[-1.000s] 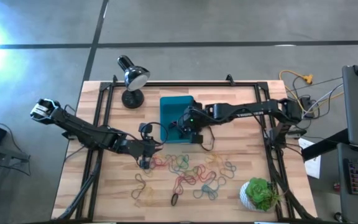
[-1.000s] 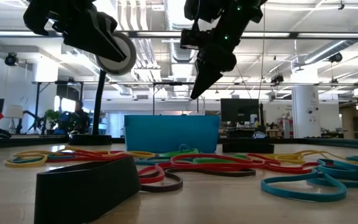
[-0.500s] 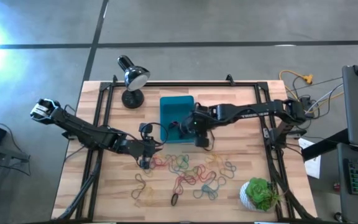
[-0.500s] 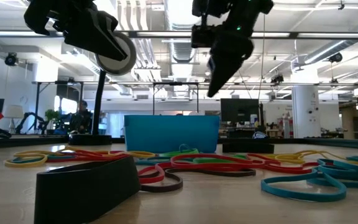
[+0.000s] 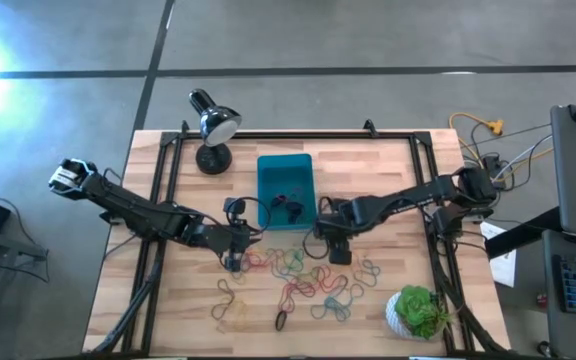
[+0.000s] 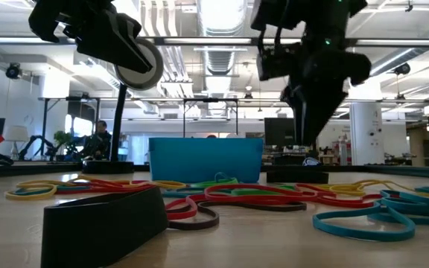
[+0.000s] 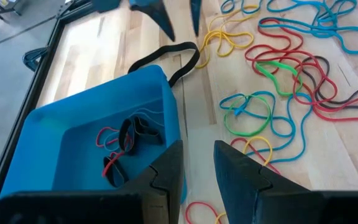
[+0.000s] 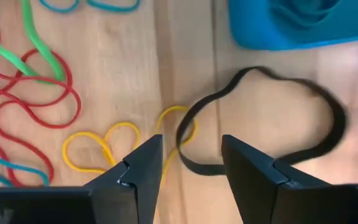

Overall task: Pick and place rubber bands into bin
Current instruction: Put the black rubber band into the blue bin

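Right gripper: mine; jaws spread apart with nothing between them, hanging over the table just off the bin's 5 o'clock corner; I judge this a descent for the next pick.
Black band: lying flat on the wood directly ahead of my fingertips, one end overlapping a yellow loop; nearest loose piece, so the likely target; the overlap could lift the yellow one with it.
Rubber bands: red, green, blue and yellow loops tangled across the table from my 6 to 9 o'clock; many cross each other, so a clean single pick needs an outlying loop.
Left gripper: my other jaws, part-way apart and gripping nothing that shows; high over the pile's 10 o'clock edge, waiting.
Bin: teal tray at my 11 o'clock, near the table's middle; a few dark and red bands already lie inside; its low walls must be cleared on the way back.
Open room: bare wood at the bin's 3 o'clock side gives me a free lane.
Lamp: at the bin's 10 o'clock, out of my path.
Plant: at the pile's 4 o'clock, near the table edge; a limit to outward swings.
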